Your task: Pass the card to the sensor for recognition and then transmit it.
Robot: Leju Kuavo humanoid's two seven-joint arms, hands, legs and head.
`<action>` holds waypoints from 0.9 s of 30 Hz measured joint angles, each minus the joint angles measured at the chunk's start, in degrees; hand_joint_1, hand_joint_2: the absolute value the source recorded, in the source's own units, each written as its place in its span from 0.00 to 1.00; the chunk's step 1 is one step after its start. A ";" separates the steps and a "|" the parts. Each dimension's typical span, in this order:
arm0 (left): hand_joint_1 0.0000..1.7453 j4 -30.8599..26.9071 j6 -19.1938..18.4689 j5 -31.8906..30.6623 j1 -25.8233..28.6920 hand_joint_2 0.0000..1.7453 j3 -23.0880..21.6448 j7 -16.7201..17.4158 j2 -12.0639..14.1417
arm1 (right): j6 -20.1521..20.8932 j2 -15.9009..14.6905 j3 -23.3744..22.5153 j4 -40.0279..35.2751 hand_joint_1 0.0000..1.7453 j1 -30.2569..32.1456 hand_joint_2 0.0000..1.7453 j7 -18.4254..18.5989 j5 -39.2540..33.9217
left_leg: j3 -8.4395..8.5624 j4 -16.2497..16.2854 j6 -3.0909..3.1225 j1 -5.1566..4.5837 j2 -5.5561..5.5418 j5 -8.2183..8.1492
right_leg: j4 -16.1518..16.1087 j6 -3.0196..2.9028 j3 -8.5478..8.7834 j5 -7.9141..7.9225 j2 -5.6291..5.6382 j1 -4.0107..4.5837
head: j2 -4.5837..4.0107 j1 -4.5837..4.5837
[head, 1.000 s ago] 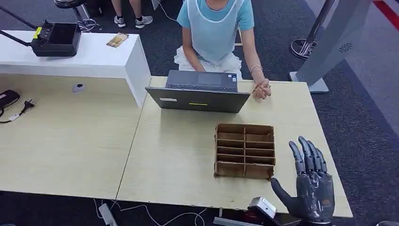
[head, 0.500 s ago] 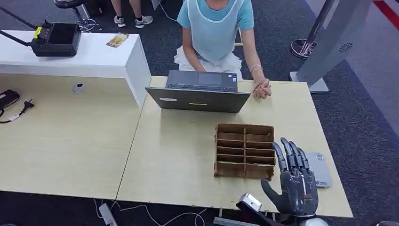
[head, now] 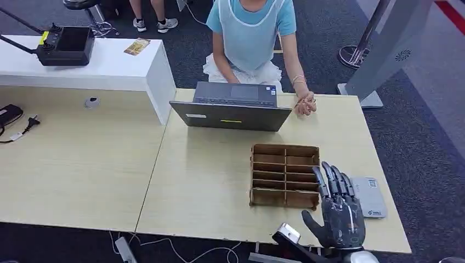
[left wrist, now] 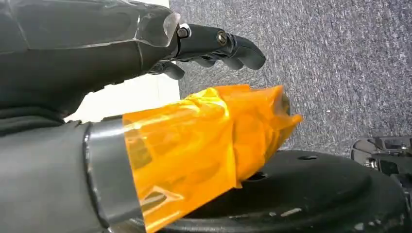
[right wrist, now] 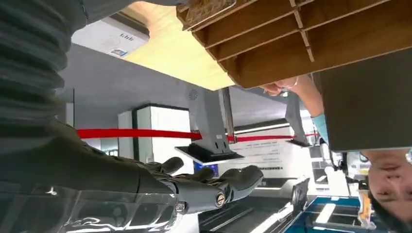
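My right hand (head: 337,216) is raised over the table's near right corner, fingers straight and thumb apart, holding nothing. It stands between the brown divided card box (head: 285,175) and a flat grey sensor pad (head: 368,196) lying to its right. In the right wrist view the hand (right wrist: 194,187) hangs beside the box (right wrist: 291,39) and the pad (right wrist: 109,36). I cannot make out a card for certain in the box's slots. My left hand (left wrist: 145,53), its thumb wrapped in orange film, hangs over grey carpet with nothing in it.
A person (head: 249,33) sits across the table behind an open laptop (head: 230,107), one hand (head: 304,103) resting on the tabletop. A white counter (head: 109,66) with a black device (head: 66,46) stands at the far left. A grey kiosk stand (head: 384,49) is on the far right.
My right hand has slid left toward the box and a little lower, uncovering the grey sensor pad. The person and the box have not moved.
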 joint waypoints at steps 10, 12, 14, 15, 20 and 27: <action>0.00 0.00 -0.39 -0.50 0.00 0.00 0.07 0.07 0.04 | 2.91 0.00 0.31 1.90 0.00 -1.23 1.00 0.66 -1.68 | 0.00 0.00 0.00 0.00 0.00 0.00 | 0.00 0.00 0.00 0.00 0.00 0.00 | 0.00 0.00; 0.00 0.00 -0.40 -0.63 0.00 0.00 0.07 0.09 0.07 | 3.02 0.00 0.29 2.53 0.00 -1.54 1.00 0.90 -1.23 | 0.00 0.00 0.00 0.00 0.00 0.00 | 0.00 0.00 0.00 0.00 0.00 0.00 | 0.00 -0.02; 0.00 0.00 -0.42 -0.63 0.00 0.00 0.07 0.09 0.07 | 3.06 0.00 0.26 3.00 0.00 -1.76 1.00 1.31 -0.59 | 0.00 0.00 0.00 0.00 0.00 0.00 | 0.00 0.00 0.00 0.00 0.00 0.00 | 0.00 0.00; 0.00 0.00 -0.44 -0.66 0.00 0.00 0.07 0.09 0.07 | 3.13 0.00 0.24 3.26 0.00 -1.85 1.00 1.51 -0.37 | 0.00 0.00 0.00 0.00 0.00 0.00 | 0.00 0.00 0.00 0.00 0.00 0.00 | 0.00 -0.02; 0.00 0.00 -0.57 -0.74 0.00 0.00 0.07 0.09 0.07 | 3.30 0.20 0.18 4.66 0.00 -2.33 1.00 1.88 0.11 | 0.00 0.00 0.00 0.00 0.00 0.00 | 0.00 0.00 0.00 0.00 0.00 0.00 | 0.00 -0.02; 0.00 0.00 -0.61 -0.92 0.00 0.00 0.07 0.17 0.07 | 4.15 1.05 0.13 6.77 0.00 -2.82 1.00 1.88 -0.13 | 0.01 0.00 -0.01 0.00 0.00 0.00 | 0.00 0.00 0.00 0.00 0.00 0.00 | 0.00 -0.02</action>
